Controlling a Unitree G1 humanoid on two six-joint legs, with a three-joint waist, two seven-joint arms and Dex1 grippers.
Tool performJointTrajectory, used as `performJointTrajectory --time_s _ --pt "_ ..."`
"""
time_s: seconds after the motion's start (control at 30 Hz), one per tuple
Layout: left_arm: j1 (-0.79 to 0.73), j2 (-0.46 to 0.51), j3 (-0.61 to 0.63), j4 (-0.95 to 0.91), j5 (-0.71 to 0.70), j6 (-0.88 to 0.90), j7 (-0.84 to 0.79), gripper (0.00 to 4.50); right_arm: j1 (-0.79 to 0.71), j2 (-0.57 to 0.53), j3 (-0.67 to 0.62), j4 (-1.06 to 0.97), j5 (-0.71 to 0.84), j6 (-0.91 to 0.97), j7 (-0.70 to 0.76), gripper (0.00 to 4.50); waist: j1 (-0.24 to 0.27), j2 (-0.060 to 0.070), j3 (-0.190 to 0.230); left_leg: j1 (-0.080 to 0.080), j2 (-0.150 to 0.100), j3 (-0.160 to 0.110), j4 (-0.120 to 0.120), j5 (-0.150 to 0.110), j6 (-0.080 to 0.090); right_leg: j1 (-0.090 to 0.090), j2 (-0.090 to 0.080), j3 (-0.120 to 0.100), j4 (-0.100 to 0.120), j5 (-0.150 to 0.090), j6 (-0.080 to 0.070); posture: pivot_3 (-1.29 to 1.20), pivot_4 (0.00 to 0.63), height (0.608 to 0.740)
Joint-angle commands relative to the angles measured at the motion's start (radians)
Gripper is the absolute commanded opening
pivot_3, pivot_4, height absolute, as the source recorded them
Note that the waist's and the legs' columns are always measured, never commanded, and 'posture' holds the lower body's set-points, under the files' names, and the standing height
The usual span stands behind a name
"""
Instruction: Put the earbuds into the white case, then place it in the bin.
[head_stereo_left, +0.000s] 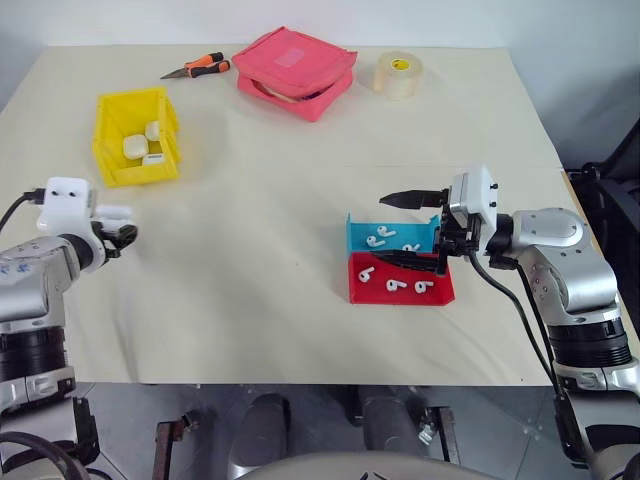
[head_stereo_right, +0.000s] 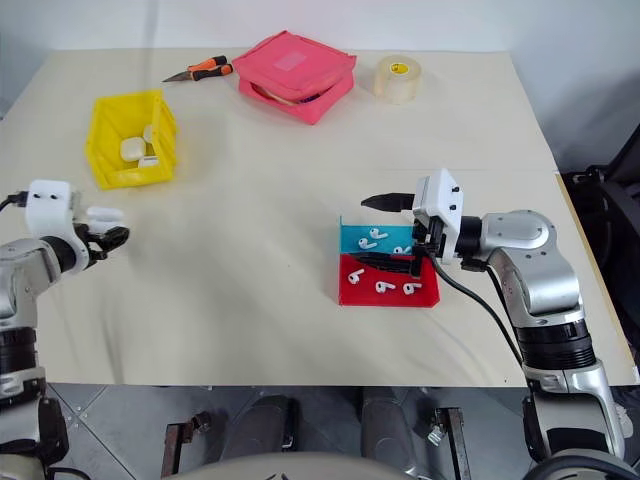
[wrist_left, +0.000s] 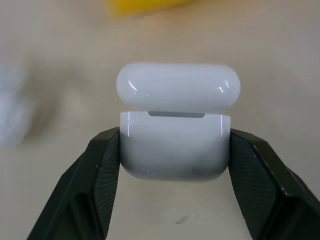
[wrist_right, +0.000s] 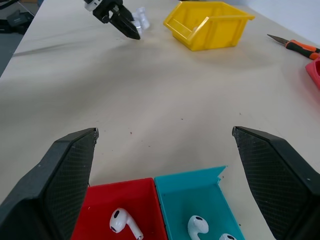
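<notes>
My left gripper (head_stereo_left: 120, 226) is shut on the white case (wrist_left: 174, 125), held just above the table at the left, below the bin; the case's lid stands raised off its base. The yellow bin (head_stereo_left: 135, 170) stands at the back left with white cases (head_stereo_left: 135, 147) inside. Several earbuds lie in the teal tray (head_stereo_left: 360, 228) and the red tray (head_stereo_left: 400, 297), three of them in the teal tray. My right gripper (head_stereo_left: 405, 228) hangs open over these trays, pointing left, with nothing between its fingers. The right wrist view looks past the trays to the bin (wrist_right: 207, 25) and the left gripper (wrist_right: 125, 22).
A pink pouch (head_stereo_left: 295, 72), a roll of tape (head_stereo_left: 398, 75) and orange-handled pliers (head_stereo_left: 197, 67) lie along the far edge of the table. The table's right edge runs close behind my right arm.
</notes>
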Motion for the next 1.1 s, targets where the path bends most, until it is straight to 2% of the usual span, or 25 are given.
performJointTrajectory --time_s 0.03,0.1,0.2,0.3,0.53,0.87,1.1 --pt "0.019 -0.053 0.012 -0.088 -0.087 -0.324 -0.198 2.8 0.023 -0.021 -0.049 -0.069 0.022 -0.003 -0.02 4.5 0.002 0.0 0.0 0.0 0.0 0.0 0.0 0.0 0.0 0.0 0.0 0.0 0.0 0.0 0.0 0.0 0.15 0.74" --pt "0.014 -0.105 0.005 -0.071 -0.137 -0.541 -0.349 2.8 0.045 -0.028 -0.061 -0.098 0.029 0.003 -0.035 4.5 0.005 0.0 0.0 0.0 0.0 0.001 0.0 0.0 0.0 0.0 -0.001 0.0 -0.001 0.0 0.0 0.0 0.15 0.74" --pt "-0.009 -0.166 -0.005 -0.019 -0.183 -0.71 -0.468 2.8 0.071 -0.03 -0.073 -0.131 0.033 0.009 -0.058 4.5 0.0 0.0 0.0 -0.001 0.0 0.002 0.002 -0.001 0.001 0.0 0.0 0.0 -0.001 0.0 0.0 0.0 0.15 0.74" --pt "-0.042 -0.223 -0.032 0.052 -0.25 -0.808 -0.62 2.8 0.11 -0.032 -0.092 -0.186 0.042 0.025 -0.093 4.5 -0.001 0.0 0.0 0.0 0.0 0.003 0.002 -0.001 0.002 0.001 0.001 0.001 -0.001 0.0 0.0 0.0 0.15 0.74" --pt "-0.123 -0.268 -0.095 0.194 -0.332 -0.856 -0.864 2.8 0.21 -0.043 -0.143 -0.305 0.057 0.06 -0.173 4.5 0.003 0.0 0.0 -0.001 0.001 0.003 0.007 -0.004 0.006 0.001 0.002 0.002 0.0 0.0 0.0 0.0 0.15 0.74" --pt "-0.25 -0.424 -0.139 0.371 -0.334 -0.999 -1.018 2.8 0.299 -0.058 -0.176 -0.43 0.074 0.124 -0.262 4.5 0.013 0.0 0.0 -0.003 0.0 0.003 0.013 -0.007 0.012 0.003 0.002 0.002 -0.002 0.001 0.002 0.0 0.15 0.74" --pt "-0.275 -0.512 -0.194 0.487 -0.313 -1.126 -1.152 2.8 0.354 -0.065 -0.181 -0.531 0.087 0.197 -0.338 4.5 0.019 0.0 0.0 -0.002 0.0 0.003 0.013 -0.008 0.014 0.003 0.003 0.003 -0.002 0.001 0.002 0.0 0.15 0.74"
